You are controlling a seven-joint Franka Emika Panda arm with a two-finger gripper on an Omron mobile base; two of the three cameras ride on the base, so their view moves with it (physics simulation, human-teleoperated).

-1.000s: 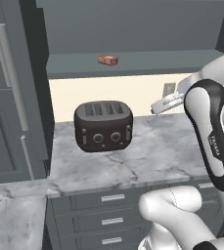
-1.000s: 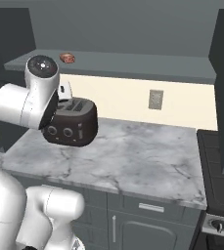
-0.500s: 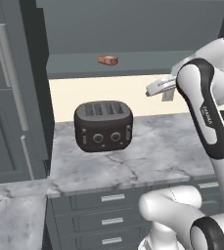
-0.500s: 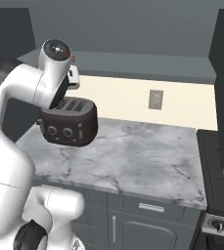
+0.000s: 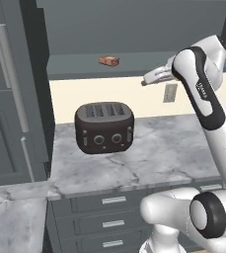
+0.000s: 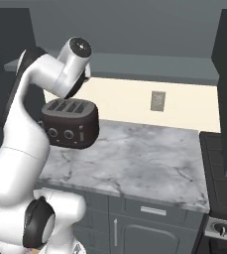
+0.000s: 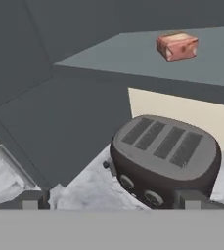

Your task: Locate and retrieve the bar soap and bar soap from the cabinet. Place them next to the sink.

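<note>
The blocky reddish-brown bar soap (image 5: 109, 61) lies on the long shelf board of the dark slate-grey cabinet (image 5: 134, 29), above and behind the black 4-slot toaster (image 5: 104, 127) on the grey marbled surface (image 5: 149, 158). The white arm's gripper (image 5: 145, 80) hangs above and to the right of the toaster, level with the shelf and well apart from the soap. Its 2 fingers (image 7: 33, 200) stand wide apart with nothing between them.

Dark four-slot toaster (image 5: 104, 128) sits upright on the grey marble tabletop (image 5: 154, 163), two knobs facing front. Grey drawers (image 5: 112, 223) with silver bar handles run under the tabletop edge. Outlet plate (image 6: 158, 100) on the cream backsplash (image 6: 184, 106), stove corner with knob (image 6: 220, 227) at far right.
</note>
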